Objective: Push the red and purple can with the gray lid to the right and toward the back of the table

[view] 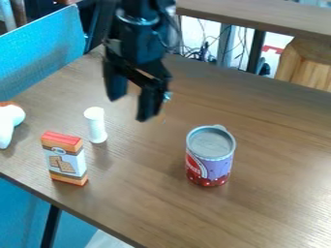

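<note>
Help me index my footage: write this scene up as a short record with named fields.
Pincer: open, empty, above the table
Nearest in picture: cylinder, white, upright
Box: upright, beside the cylinder, orange, red and white
Can: upright, grey top, purple and red side
Left edge: white thing, partly cut off

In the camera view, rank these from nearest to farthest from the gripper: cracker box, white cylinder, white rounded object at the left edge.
1. White cylinder, just left of the gripper in the picture.
2. Cracker box, lower left, toward the table's near edge.
3. White rounded object, at the picture's left edge.
</note>
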